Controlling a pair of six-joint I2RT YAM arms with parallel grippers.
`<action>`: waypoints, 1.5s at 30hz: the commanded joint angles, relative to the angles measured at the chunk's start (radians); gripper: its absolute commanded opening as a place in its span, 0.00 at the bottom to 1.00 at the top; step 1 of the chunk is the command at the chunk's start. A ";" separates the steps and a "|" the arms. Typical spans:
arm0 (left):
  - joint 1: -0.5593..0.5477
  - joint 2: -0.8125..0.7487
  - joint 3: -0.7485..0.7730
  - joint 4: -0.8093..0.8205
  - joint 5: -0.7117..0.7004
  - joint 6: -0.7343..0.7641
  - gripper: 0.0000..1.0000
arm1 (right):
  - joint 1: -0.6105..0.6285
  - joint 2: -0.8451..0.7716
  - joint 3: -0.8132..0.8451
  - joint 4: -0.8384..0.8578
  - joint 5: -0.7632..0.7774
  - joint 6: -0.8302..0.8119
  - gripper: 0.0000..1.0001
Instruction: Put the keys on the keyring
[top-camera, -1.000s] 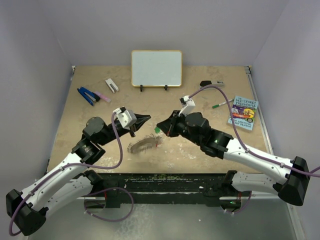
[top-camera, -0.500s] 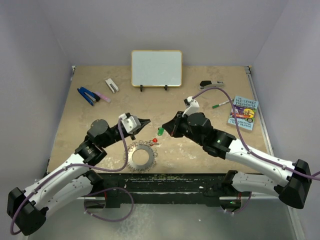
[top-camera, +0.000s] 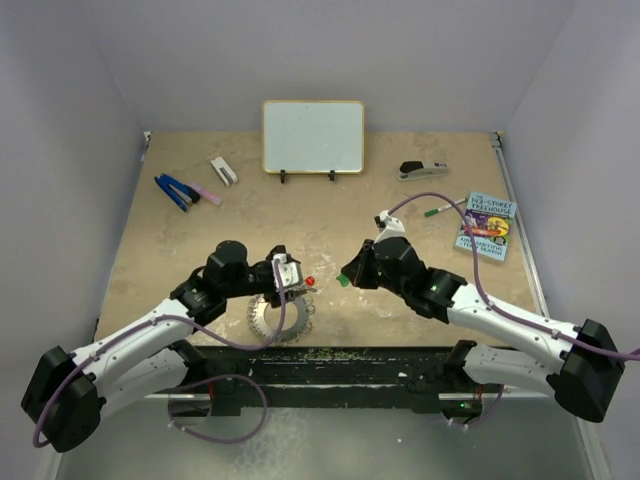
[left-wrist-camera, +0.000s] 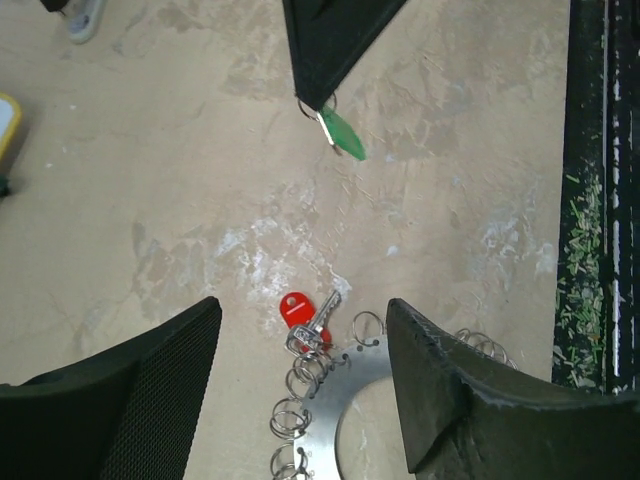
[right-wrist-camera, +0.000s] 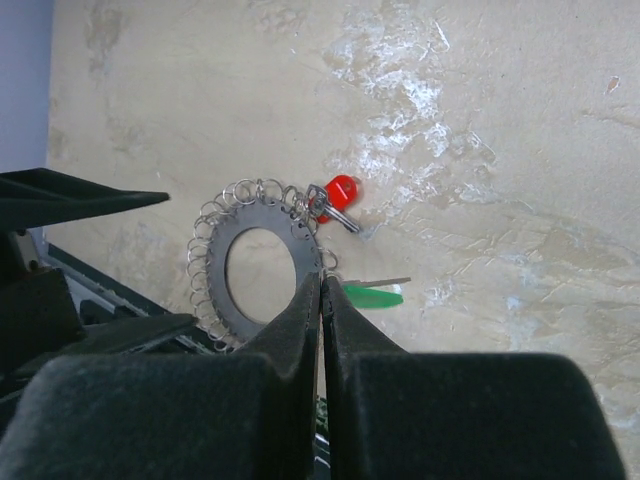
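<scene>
Keyring lies flat on the table near the front edge, between the two arms and closer to the left one. Left gripper hangs over the ring's far rim with its jaws spread wide. In its wrist view the fingers flank the rim and grip nothing. Red key is on the table at that rim, touching the fringe of small loops. Its red head points in toward the ring, with the metal key lying across it and its blade pointing away from the loops. Can't tell if it's threaded on a loop or just lying against one. Right gripper sits to the right of the ring, near it but apart, jaws pressed together and pinching the green key at the tips. From the left wrist view that key dangles off the fingertips by its small ring, green head and metal blade side by side, both pointing away from them at a slant. From the right wrist view its long axis sits crosswise to the fingers, head poking out to one side. Green key touches neither the ring nor the red key. Whiteboard stands upright at the back of the table, and a book lies at the right edge.
</scene>
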 joint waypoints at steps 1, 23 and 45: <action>0.005 0.059 -0.026 0.093 0.089 0.029 0.72 | -0.006 -0.013 -0.002 0.049 -0.001 0.000 0.00; -0.119 0.403 0.145 -0.076 0.108 0.407 0.59 | -0.035 0.023 -0.078 0.123 -0.089 0.013 0.00; -0.193 0.511 0.234 -0.315 -0.121 0.486 0.04 | -0.035 -0.146 -0.074 -0.014 -0.033 0.032 0.00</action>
